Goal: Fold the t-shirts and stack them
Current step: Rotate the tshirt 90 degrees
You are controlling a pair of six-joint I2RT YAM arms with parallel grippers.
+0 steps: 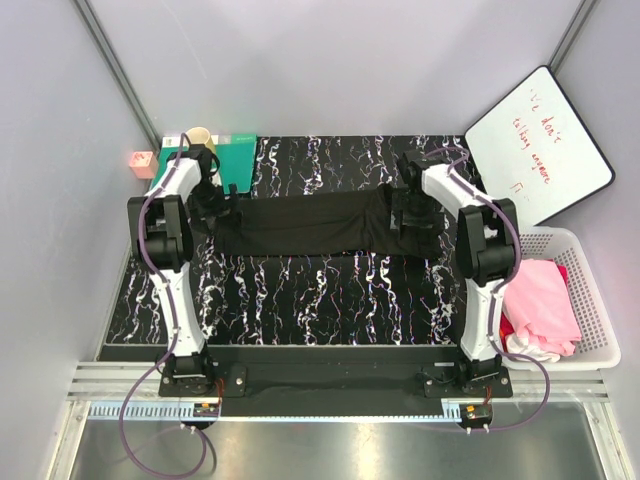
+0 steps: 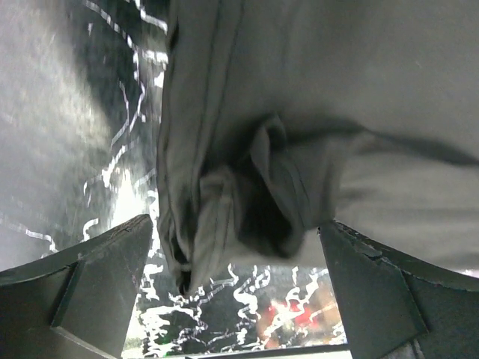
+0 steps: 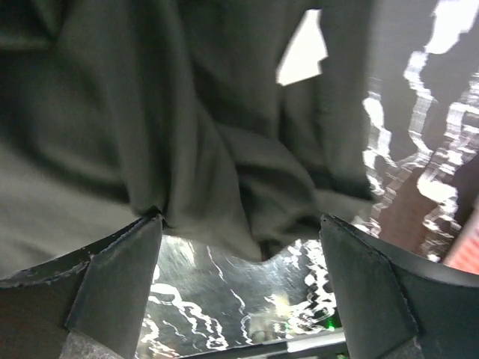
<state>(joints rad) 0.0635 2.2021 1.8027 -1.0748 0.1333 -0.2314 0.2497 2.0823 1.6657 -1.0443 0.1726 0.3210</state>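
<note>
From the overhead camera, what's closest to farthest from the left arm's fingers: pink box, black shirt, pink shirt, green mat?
1. black t-shirt, at the left fingers.
2. green mat, just behind.
3. pink box, back-left by the wall.
4. pink t-shirt, far right in the basket.

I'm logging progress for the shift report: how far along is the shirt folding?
Done: nothing is stacked yet. In hand: the black t-shirt lies in a long narrow band across the table, looking folded lengthwise, with the left pincer and right pincer open at its ends. Left: folding it shorter, then the pink t-shirt and white t-shirt, both heaped in the basket.
</note>
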